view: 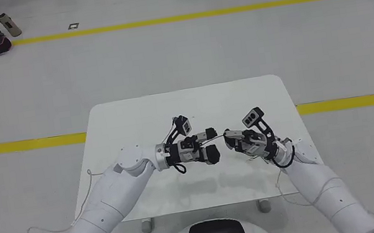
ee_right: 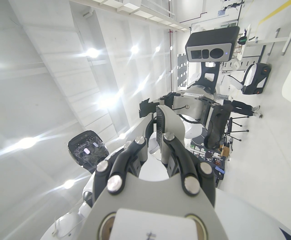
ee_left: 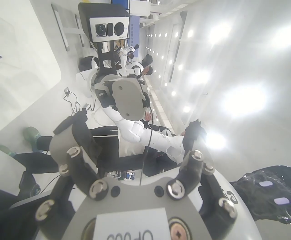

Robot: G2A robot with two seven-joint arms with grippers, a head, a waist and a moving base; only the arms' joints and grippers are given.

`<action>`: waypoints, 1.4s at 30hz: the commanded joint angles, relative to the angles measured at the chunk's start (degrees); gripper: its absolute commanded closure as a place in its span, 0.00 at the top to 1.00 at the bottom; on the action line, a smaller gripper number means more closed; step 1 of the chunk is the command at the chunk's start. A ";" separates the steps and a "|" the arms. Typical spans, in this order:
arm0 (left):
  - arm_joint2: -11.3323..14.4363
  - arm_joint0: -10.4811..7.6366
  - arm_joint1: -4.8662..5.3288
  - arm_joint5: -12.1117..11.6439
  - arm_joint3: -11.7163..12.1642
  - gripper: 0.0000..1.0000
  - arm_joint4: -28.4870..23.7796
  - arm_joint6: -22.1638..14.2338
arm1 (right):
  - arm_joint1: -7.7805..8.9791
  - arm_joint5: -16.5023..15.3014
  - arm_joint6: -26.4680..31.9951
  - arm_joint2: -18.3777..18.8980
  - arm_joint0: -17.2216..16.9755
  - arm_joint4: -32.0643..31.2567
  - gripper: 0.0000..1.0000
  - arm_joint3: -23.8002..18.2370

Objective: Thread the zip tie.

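top view: the left hand (view: 212,145) and right hand (view: 228,136) face each other above the white desk (view: 136,117). left hand is released, fingers wide apart. right hand is clenched on the thin zip tie (view: 214,140), which spans between them.

I hold my two arms facing each other, left gripper (view: 213,144) spread wide, right gripper (view: 228,136) pinched together.
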 commanded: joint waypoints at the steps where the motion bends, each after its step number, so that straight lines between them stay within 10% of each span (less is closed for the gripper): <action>1: 0.05 -0.02 0.00 0.04 0.02 1.00 -0.01 -0.04 | -0.04 0.02 0.02 -0.07 0.08 -0.03 0.00 0.12; 12: 0.39 -0.10 -0.06 -0.06 0.12 0.99 -0.20 -0.07 | -0.32 0.31 -0.26 -0.86 0.69 -1.03 0.00 1.14; 22: 0.73 -0.32 -0.15 -0.21 0.49 0.69 -0.21 0.14 | -0.10 0.62 -0.60 -0.45 0.55 -3.06 0.00 1.26; 42: 0.78 -0.03 0.13 0.44 0.08 0.46 1.35 0.97 | 0.73 1.30 -1.29 1.37 -0.31 -6.39 0.00 0.69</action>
